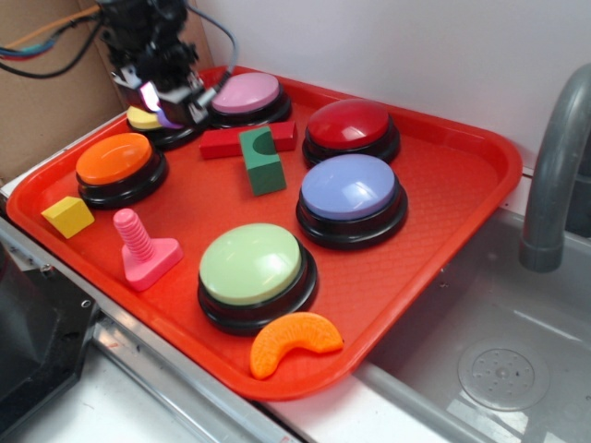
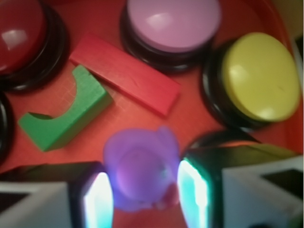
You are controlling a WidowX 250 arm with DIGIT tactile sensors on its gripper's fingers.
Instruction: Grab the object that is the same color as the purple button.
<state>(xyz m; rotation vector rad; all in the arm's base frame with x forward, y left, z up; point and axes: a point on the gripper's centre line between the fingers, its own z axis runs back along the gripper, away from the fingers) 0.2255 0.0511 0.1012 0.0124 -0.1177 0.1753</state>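
Claw (image 2: 145,190) closing on smooth rounded purple duck (image 2: 141,173), above textured red tray (image 1: 443,221), domed purple button (image 1: 351,187) apart

A kitchen mock-up: steel sink (image 1: 480,305) and grey faucet (image 1: 554,157) beside the tray (image 1: 443,166).

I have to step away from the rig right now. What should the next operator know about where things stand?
Gripper: closing on the purple duck, fingers on both its sides, at the tray's far left corner near the yellow button.
Purple button: mid-right on the tray, untouched.
Done: the matching-colored duck is picked out.
Left: whether it is off the tray yet is unclear; lift and confirm the hold.
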